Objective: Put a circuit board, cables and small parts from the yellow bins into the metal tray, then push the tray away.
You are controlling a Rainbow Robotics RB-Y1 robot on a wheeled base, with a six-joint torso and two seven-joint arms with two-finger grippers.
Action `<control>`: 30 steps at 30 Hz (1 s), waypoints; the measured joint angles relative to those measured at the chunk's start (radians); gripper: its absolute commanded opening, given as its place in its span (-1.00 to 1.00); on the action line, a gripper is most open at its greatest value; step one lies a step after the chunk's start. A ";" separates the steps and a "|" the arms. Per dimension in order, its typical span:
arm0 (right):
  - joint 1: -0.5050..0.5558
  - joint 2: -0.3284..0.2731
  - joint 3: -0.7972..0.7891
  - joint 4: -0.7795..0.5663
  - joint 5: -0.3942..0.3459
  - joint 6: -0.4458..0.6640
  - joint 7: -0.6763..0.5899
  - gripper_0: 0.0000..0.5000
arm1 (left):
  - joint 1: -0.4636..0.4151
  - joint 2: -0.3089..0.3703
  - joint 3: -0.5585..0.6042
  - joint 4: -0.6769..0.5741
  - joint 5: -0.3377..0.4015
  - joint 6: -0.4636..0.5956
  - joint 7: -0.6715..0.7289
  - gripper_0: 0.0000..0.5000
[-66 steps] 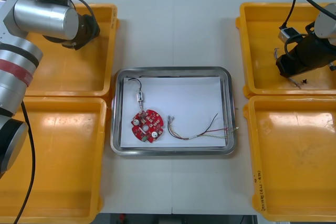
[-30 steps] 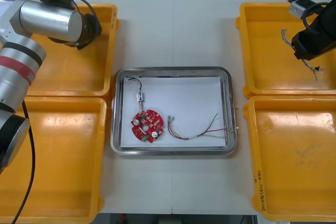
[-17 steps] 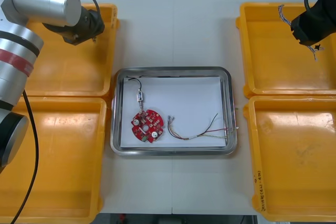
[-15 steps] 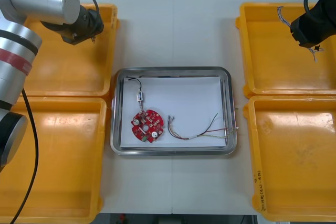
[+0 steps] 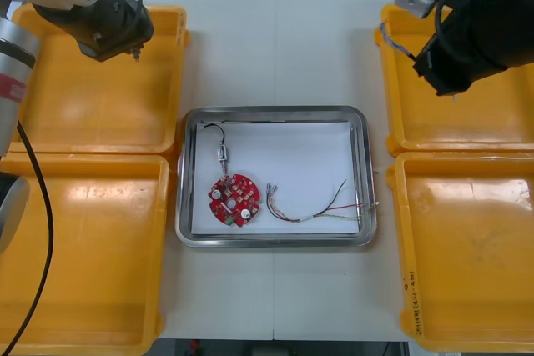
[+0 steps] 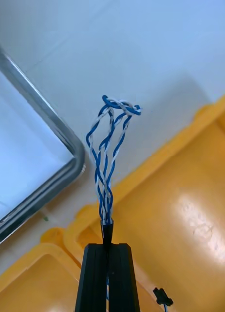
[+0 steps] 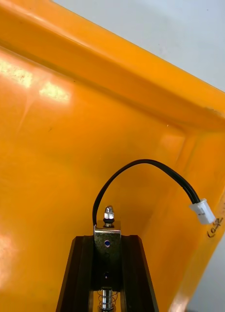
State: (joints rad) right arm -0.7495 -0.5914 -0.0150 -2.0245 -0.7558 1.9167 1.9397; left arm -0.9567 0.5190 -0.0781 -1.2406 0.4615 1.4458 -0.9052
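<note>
– Cable in the right gripper (image 6: 107, 246)?
– Yes. Its fingers are clamped on a twisted blue and white cable (image 6: 108, 161), which rises straight out from between the fingertips and ends in a loop. Beyond the fingertips lie the rim of the far right yellow bin (image 6: 185, 195), bare table (image 6: 156, 58) and a corner of the metal tray (image 6: 68, 141).
– And from above?
– The arm hides the fingertips there. A thin strand by that bin's inner rim is probably the same cable.
– The left gripper (image 7: 106, 241)?
– Closed on a small metal part (image 7: 106, 233), pinched between the fingertips. A black cable (image 7: 141, 168) arches out of the part to a white plug (image 7: 202, 211) off to one side of the fingers. Beneath is the far left yellow bin (image 7: 54, 146).
– What lies in the tray?
– A red circuit board (image 5: 234, 200) with a red and yellow cable (image 5: 321, 206) beside it, well apart from both grippers.
</note>
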 measured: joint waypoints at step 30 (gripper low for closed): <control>-0.107 0.008 0.492 0.025 -0.028 0.000 0.000 -1.00 | 0.156 0.010 0.018 -0.456 0.091 0.285 0.000 -0.99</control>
State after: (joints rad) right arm -0.8566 -0.5830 0.4766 -1.9994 -0.7836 1.9167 1.9400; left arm -0.8004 0.5288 -0.0603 -1.6966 0.5523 1.7311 -0.9054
